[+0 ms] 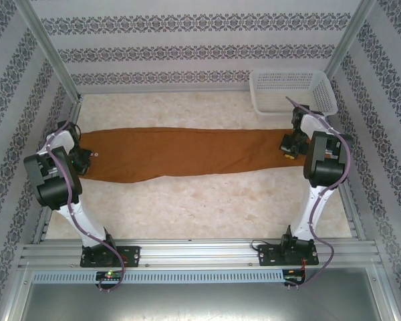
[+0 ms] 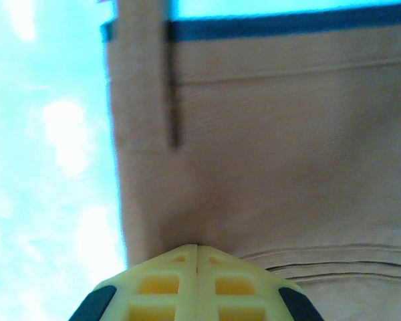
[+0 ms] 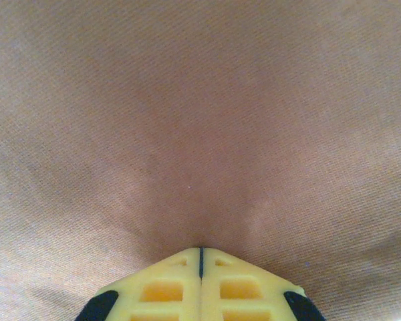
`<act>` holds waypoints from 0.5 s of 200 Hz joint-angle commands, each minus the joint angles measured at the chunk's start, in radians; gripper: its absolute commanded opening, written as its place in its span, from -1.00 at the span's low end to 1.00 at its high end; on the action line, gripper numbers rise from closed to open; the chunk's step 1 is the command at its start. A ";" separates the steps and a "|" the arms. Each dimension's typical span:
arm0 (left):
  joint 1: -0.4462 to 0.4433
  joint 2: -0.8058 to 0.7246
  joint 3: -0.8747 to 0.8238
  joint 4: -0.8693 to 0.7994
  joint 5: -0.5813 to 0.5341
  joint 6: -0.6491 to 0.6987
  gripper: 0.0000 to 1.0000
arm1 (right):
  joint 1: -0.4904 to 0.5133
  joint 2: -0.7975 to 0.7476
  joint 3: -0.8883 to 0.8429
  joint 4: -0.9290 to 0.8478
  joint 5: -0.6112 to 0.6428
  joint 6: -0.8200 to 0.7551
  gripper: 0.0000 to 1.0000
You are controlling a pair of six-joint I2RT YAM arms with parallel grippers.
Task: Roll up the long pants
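The long pants [image 1: 187, 152] lie stretched flat across the table, rust-brown, with the waist at the left and the leg ends at the right. At the waist end my left gripper [image 1: 85, 160] sits low on the cloth. In the left wrist view its yellow fingers [image 2: 167, 281] are pressed together, with the pants [image 2: 281, 167] puckering at their tip beside a belt loop [image 2: 174, 87]. My right gripper [image 1: 291, 150] rests on the leg ends. Its jaws [image 3: 200, 250] are shut, and the fabric [image 3: 200, 120] creases toward the tips.
A white plastic basket [image 1: 291, 90] stands at the back right, just behind the right arm. Bare marbled table [image 1: 207, 207] runs in front of the pants to the aluminium rail. Patterned walls close in the left, right and back.
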 commanded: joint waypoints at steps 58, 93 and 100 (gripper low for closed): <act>0.110 -0.182 -0.150 0.030 0.092 0.005 -1.00 | 0.017 -0.124 -0.155 -0.115 0.045 -0.029 0.03; 0.107 -0.241 -0.117 0.059 0.196 0.038 0.65 | -0.010 -0.167 0.007 -0.188 0.076 -0.038 0.66; 0.107 -0.254 -0.113 0.064 0.209 0.042 0.95 | -0.031 -0.159 0.045 -0.194 0.089 -0.042 0.67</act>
